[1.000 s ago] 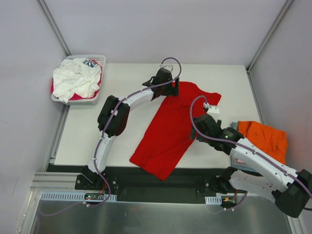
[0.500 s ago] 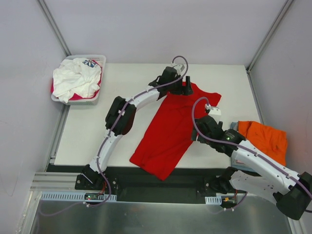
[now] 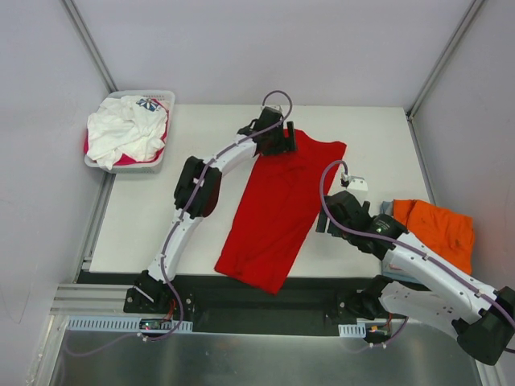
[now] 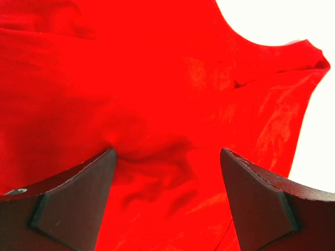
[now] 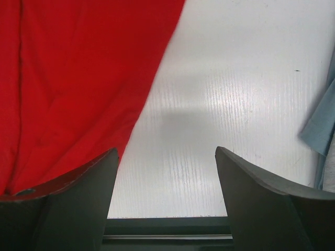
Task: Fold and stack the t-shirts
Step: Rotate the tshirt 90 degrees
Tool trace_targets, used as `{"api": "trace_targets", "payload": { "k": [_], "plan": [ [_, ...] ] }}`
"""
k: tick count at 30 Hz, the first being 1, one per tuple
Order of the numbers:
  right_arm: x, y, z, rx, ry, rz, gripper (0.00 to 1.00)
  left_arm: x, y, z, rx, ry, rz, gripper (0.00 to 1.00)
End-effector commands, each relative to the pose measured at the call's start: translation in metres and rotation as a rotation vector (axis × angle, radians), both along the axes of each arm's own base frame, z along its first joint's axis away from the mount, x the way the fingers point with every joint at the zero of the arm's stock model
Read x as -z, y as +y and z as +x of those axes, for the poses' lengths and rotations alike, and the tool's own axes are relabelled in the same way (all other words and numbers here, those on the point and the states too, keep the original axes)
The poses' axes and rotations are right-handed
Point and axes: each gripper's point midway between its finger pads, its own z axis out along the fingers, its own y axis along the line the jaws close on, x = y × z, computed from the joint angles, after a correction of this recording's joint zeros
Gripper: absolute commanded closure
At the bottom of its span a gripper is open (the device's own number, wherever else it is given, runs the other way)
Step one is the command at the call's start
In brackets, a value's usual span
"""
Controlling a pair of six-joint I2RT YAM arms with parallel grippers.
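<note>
Overhead, the red t-shirt (image 3: pixel 278 213) lies lengthwise on the bench (image 3: pixel 153 217), its hem hanging over the near edge; an orange t-shirt (image 3: pixel 434 229) sits at the right edge, and a white t-shirt (image 3: pixel 121 133) fills the basket (image 3: pixel 166 100). Left wrist: the left pincer (image 4: pixel 167 151) stands apart over wrinkled red cloth near the neckline. Right wrist: the right pincer (image 5: pixel 166 150) gapes over bare bench just beside the shirt's edge

2 fingers (image 4: pixel 73 204) stand apart over the rumpled red t-shirt (image 4: pixel 157 78), white table (image 4: pixel 282 21) upper right.
</note>
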Motion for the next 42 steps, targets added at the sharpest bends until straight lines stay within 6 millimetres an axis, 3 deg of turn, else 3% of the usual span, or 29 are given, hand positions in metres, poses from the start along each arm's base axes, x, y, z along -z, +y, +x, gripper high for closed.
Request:
{"api": "trace_targets", "payload": {
  "k": [1, 4, 8, 9, 11, 15, 16, 17, 18, 19, 20, 21, 22, 23, 24, 25, 26, 27, 28, 29, 30, 31, 32, 34, 35, 37, 38, 42],
  "plan": [
    [-0.014, -0.004, 0.004, 0.033, -0.032, 0.006, 0.21, 0.021, 0.091, 0.032, -0.221, 0.094, 0.118, 0.18],
    [-0.016, -0.003, 0.007, 0.033, -0.033, -0.009, 0.21, 0.019, 0.119, 0.045, -0.276, 0.111, 0.105, 0.19],
    [-0.012, 0.001, 0.01, 0.018, -0.015, -0.026, 0.21, 0.007, 0.168, 0.083, -0.367, 0.069, 0.082, 0.18],
    [-0.008, 0.003, 0.011, 0.013, 0.001, -0.034, 0.21, -0.01, 0.173, 0.098, -0.376, 0.023, 0.058, 0.18],
    [-0.005, 0.013, 0.013, -0.025, 0.017, -0.014, 0.21, -0.014, 0.187, 0.115, -0.388, -0.003, 0.037, 0.16],
    [0.008, 0.043, 0.017, -0.139, 0.078, 0.054, 0.2, -0.063, 0.192, 0.134, -0.339, -0.15, 0.008, 0.09],
    [0.014, 0.055, 0.022, -0.167, 0.089, 0.072, 0.2, -0.097, 0.19, 0.132, -0.321, -0.211, -0.012, 0.08],
    [0.018, 0.067, 0.019, -0.22, 0.118, 0.104, 0.2, -0.111, 0.191, 0.13, -0.308, -0.241, -0.014, 0.06],
    [0.021, 0.075, 0.02, -0.25, 0.132, 0.125, 0.2, -0.106, 0.193, 0.122, -0.287, -0.239, 0.01, 0.05],
    [0.026, 0.09, 0.025, -0.291, 0.136, 0.155, 0.2, -0.148, 0.194, 0.117, -0.275, -0.31, -0.014, 0.04],
    [0.028, 0.101, 0.022, -0.334, 0.161, 0.188, 0.21, -0.158, 0.195, 0.111, -0.262, -0.326, -0.008, 0.04],
    [0.03, 0.109, 0.022, -0.361, 0.174, 0.201, 0.21, -0.147, 0.199, 0.1, -0.246, -0.302, 0.021, 0.04],
    [0.029, 0.116, 0.026, -0.383, 0.165, 0.213, 0.24, -0.176, 0.202, 0.087, -0.24, -0.336, 0.017, 0.04],
    [0.037, 0.124, 0.02, -0.416, 0.21, 0.228, 0.25, -0.179, 0.206, 0.077, -0.243, -0.335, 0.028, 0.04],
    [0.035, 0.13, 0.021, -0.445, 0.205, 0.227, 0.25, -0.15, 0.213, 0.058, -0.254, -0.256, 0.059, 0.04],
    [0.036, 0.134, 0.019, -0.464, 0.211, 0.22, 0.27, -0.172, 0.22, 0.041, -0.273, -0.278, 0.055, 0.05],
    [0.042, 0.136, 0.018, -0.471, 0.228, 0.204, 0.28, -0.165, 0.229, 0.028, -0.305, -0.252, 0.08, 0.05],
    [0.041, 0.142, 0.015, -0.498, 0.23, 0.2, 0.29, -0.128, 0.237, 0.004, -0.327, -0.156, 0.109, 0.06],
    [0.045, 0.144, 0.011, -0.514, 0.245, 0.193, 0.3, -0.141, 0.243, -0.013, -0.346, -0.166, 0.099, 0.07],
    [0.047, 0.146, 0.008, -0.522, 0.255, 0.189, 0.32, -0.132, 0.246, -0.027, -0.357, -0.138, 0.103, 0.07],
    [0.051, 0.149, 0.003, -0.534, 0.268, 0.182, 0.32, -0.097, 0.253, -0.053, -0.372, -0.048, 0.125, 0.07],
    [0.055, 0.149, -0.002, -0.537, 0.287, 0.178, 0.34, -0.101, 0.256, -0.067, -0.381, -0.046, 0.116, 0.08],
    [0.059, 0.147, -0.005, -0.532, 0.299, 0.171, 0.34, -0.071, 0.26, -0.092, -0.38, 0.029, 0.14, 0.08],
    [0.07, 0.142, -0.014, -0.522, 0.332, 0.154, 0.36, -0.065, 0.264, -0.115, -0.401, 0.06, 0.127, 0.09],
    [0.072, 0.141, -0.017, -0.52, 0.338, 0.154, 0.37, -0.043, 0.267, -0.136, -0.398, 0.112, 0.149, 0.09],
    [0.081, 0.138, -0.024, -0.526, 0.355, 0.146, 0.38, -0.037, 0.268, -0.154, -0.405, 0.135, 0.145, 0.1],
    [0.083, 0.137, -0.026, -0.53, 0.358, 0.141, 0.39, -0.022, 0.271, -0.169, -0.402, 0.17, 0.16, 0.1],
    [0.097, 0.136, -0.034, -0.535, 0.385, 0.119, 0.5, -0.012, 0.267, -0.201, -0.379, 0.194, 0.142, 0.1]
  ]
}}
